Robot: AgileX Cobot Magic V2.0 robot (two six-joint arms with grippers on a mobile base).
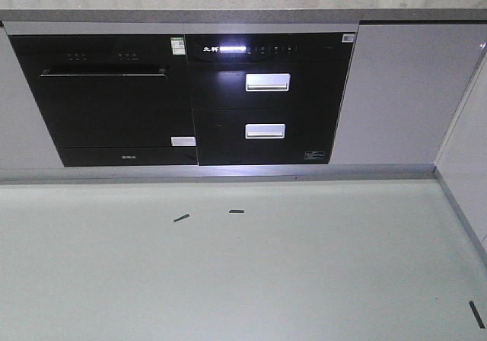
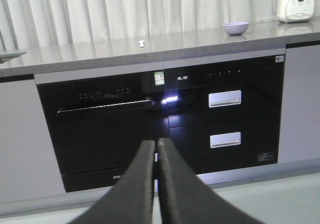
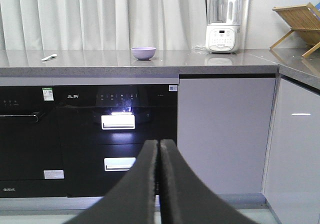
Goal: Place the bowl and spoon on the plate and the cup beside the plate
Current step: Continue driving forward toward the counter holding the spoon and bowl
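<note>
Both arms are hanging low in front of the cabinets, well short of the counter [image 2: 75, 55]. The left gripper [image 2: 156, 144] is showing its two black fingers pressed together with nothing between them. The right gripper [image 3: 159, 144] is looking the same, closed on nothing.

The bowl [image 3: 143, 52] is sitting upright on the counter, far from both grippers and above them. In the right wrist view it's lining up just a bit left of the closed tips. In the left wrist view it's way off, up and to the right.

The spoon [image 2: 142, 43] is lying on the same counter, left of the bowl and well apart from it. In the left wrist view it's sitting roughly above the left gripper's tips.

Under the counter I'm seeing a black oven [image 2: 100, 126] on the left and a black drawer unit [image 3: 117, 134] with a lit strip on its right. A white blender [image 3: 223, 21] is standing further right of the bowl. A wooden rack [image 3: 299, 20] is sitting in the far right corner.
</note>
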